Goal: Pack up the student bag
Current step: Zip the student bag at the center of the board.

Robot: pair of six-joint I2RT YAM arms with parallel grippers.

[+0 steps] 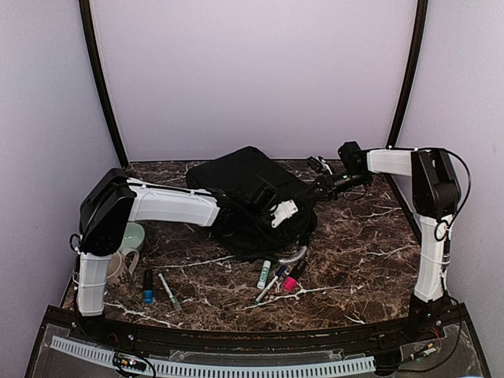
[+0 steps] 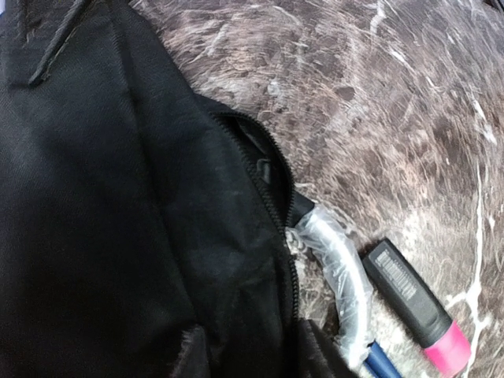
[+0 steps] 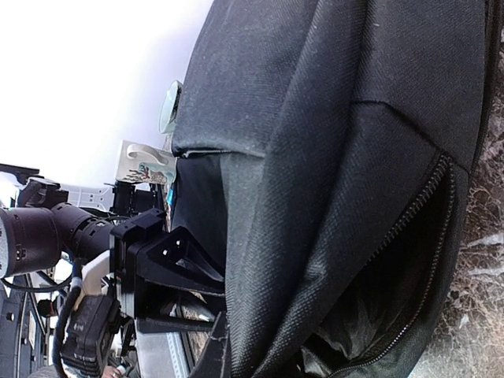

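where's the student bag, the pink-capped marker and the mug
student bag point(image 1: 240, 175), top view, on its upper fabric panel
pink-capped marker point(image 2: 406, 288), left wrist view, on its black barrel
mug point(image 1: 124, 270), top view, on its side wall

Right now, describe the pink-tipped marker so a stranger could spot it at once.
Find the big black backpack in the middle. A small cluster of pens lies by its near edge. The marker is the stubby black one, the only one with a pink end.
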